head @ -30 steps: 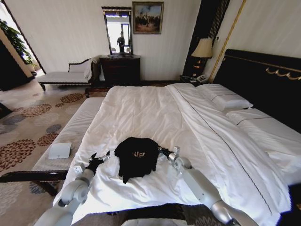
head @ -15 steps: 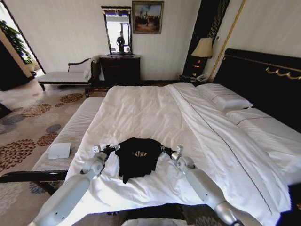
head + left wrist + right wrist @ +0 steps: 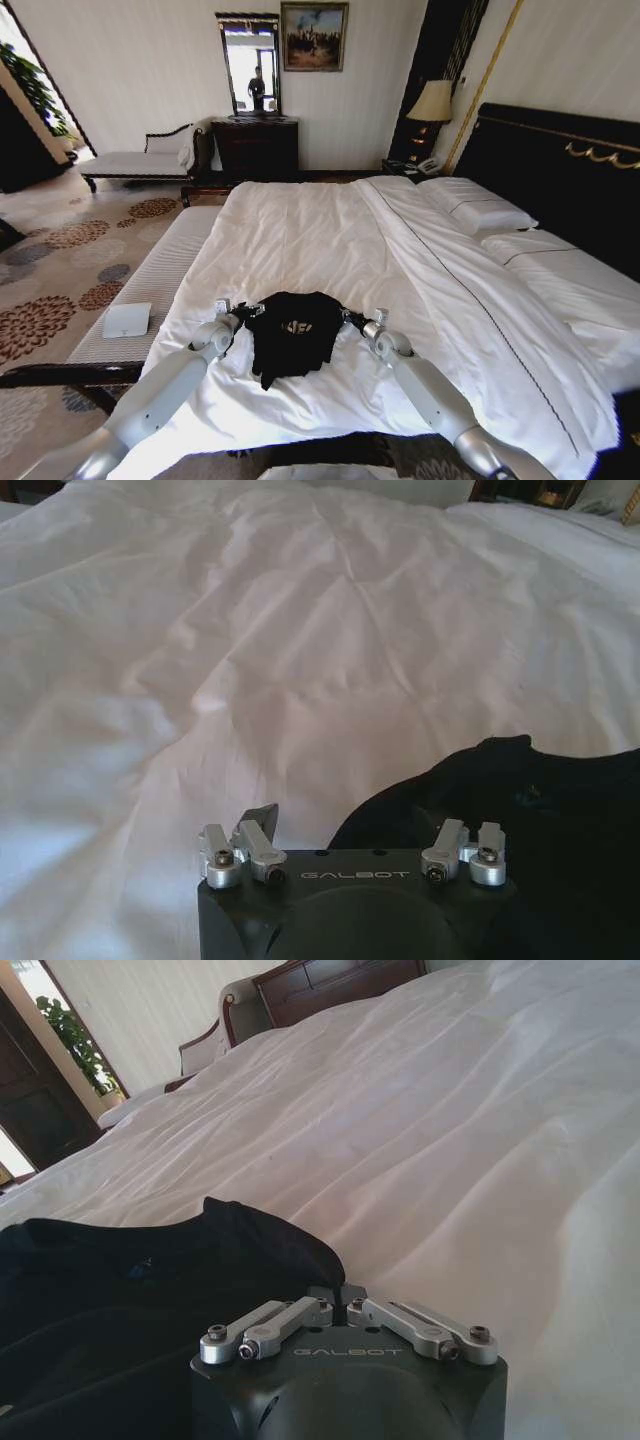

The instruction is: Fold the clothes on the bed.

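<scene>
Both grippers flank T-shirt (image 3: 292, 335) on bed (image 3: 300, 240): left gripper (image 3: 247, 311) spread, right gripper (image 3: 349, 318) pinching shoulder; lift evenly.

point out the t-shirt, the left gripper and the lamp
t-shirt (image 3: 292, 333), head view, middle of the black cloth by the white letters
left gripper (image 3: 243, 312), head view, fingertips at the shirt's edge
lamp (image 3: 432, 102), head view, its shade

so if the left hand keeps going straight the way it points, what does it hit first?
Probably just bare white sheet. The left hand sits at the black T-shirt's far left corner, aimed across the bed with the shirt off to its side. Nothing else lies ahead, though depth is unclear.
</scene>
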Controlling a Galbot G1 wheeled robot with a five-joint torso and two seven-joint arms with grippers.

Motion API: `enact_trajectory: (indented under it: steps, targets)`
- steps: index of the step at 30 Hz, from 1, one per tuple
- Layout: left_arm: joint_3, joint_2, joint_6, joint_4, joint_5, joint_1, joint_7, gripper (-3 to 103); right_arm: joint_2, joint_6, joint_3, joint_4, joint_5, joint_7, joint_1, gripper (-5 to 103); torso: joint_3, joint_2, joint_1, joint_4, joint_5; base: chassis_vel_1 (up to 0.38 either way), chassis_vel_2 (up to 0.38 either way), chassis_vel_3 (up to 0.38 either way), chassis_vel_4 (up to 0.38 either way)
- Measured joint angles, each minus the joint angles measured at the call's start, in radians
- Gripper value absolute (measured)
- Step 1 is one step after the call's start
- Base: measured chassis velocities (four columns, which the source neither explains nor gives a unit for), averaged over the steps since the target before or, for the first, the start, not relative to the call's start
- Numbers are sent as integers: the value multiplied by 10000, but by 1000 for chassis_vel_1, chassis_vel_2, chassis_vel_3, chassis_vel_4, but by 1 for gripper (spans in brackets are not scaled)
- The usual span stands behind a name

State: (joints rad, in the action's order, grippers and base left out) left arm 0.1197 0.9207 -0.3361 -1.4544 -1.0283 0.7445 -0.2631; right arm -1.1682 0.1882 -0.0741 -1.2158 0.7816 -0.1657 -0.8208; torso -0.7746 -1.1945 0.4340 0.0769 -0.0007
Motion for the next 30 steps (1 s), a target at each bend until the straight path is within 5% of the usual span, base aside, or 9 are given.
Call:
enact_trajectory:
  steps: [11,12,16,19,30]
  targets:
    - [279,-27,-177,-19,-117,-85,-95,39,53,-36,-179,-88,-34,-1,-178,1,1,-1,-1,0,0,0,0,0,0]
    - [293,-14,-172,-42,-119,-45,-98,28,59,-38,-193,-95,-31,-2,-180,1,0,-1,-1,-1,0,0,0,0,0]
    - [294,21,-154,-50,-119,11,-108,23,56,-40,-208,-119,-17,-2,-184,1,1,-1,-1,-1,0,0,0,0,0]
    - [234,75,-86,-115,-117,91,-126,7,43,-41,-239,-213,-12,17,-249,1,0,-1,0,0,0,0,0,0,0]
    - [-94,-102,22,-560,-136,322,-174,2,181,-36,-405,-696,45,123,-496,1,0,-1,0,0,0,0,0,0,0]
